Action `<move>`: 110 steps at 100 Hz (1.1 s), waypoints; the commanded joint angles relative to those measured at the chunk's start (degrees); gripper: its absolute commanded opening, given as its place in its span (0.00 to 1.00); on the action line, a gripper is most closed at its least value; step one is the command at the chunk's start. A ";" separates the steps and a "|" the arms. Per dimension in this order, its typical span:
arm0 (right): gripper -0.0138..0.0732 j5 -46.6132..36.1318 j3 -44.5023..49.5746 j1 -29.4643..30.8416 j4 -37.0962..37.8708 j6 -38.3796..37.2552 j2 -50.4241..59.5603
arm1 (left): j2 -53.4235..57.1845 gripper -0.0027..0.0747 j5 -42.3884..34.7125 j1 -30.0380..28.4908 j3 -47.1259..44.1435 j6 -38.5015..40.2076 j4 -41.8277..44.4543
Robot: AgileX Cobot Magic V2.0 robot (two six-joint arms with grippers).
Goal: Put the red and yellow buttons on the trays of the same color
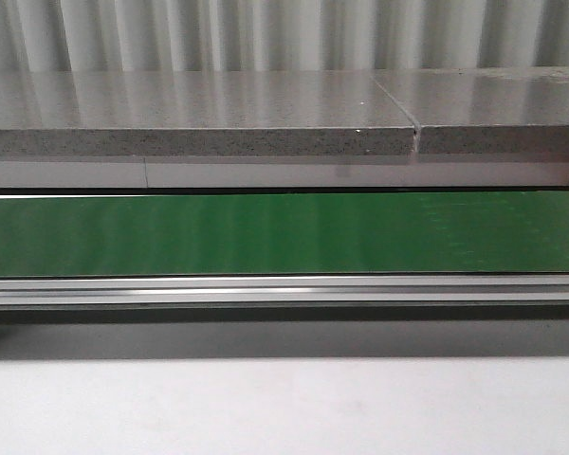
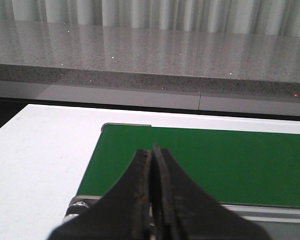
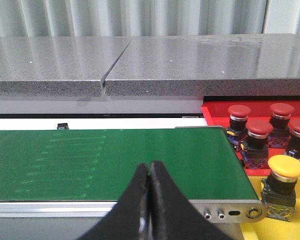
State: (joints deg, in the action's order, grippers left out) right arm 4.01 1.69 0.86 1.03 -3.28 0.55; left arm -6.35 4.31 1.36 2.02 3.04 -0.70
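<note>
Four red buttons (image 3: pixel 259 128) sit in the red tray (image 3: pixel 212 109) and one yellow button (image 3: pixel 286 167) in the yellow tray (image 3: pixel 250 231), both just past the far end of the green belt (image 3: pixel 110 162). Only my right wrist view shows them; the front view has bare belt (image 1: pixel 284 232), with a sliver of red at its right edge. My right claw (image 3: pixel 149 175) hangs over the belt, pressed together, empty, buttons off to one side. My left claw (image 2: pixel 152 160) is likewise closed and empty over the belt's other end. The yellow tray is cut off.

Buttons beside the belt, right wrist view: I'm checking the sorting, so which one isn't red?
The yellow-capped button, standing alone on the yellow tray. The other four visible have red caps and sit on the red tray.
</note>
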 commanded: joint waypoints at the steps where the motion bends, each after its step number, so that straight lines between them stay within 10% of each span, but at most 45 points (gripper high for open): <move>1: 0.06 -4.57 -1.14 0.04 0.42 0.14 1.20 | 1.06 0.01 -6.80 -0.04 -1.16 0.43 0.70; 110: 0.06 -4.57 -1.14 0.04 0.42 0.14 1.20 | 8.33 0.01 -5.27 -0.04 -5.12 0.43 1.22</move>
State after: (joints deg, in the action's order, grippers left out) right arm 4.01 1.69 0.86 1.13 -3.28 0.55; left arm 0.27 3.98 1.36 0.38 3.04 0.58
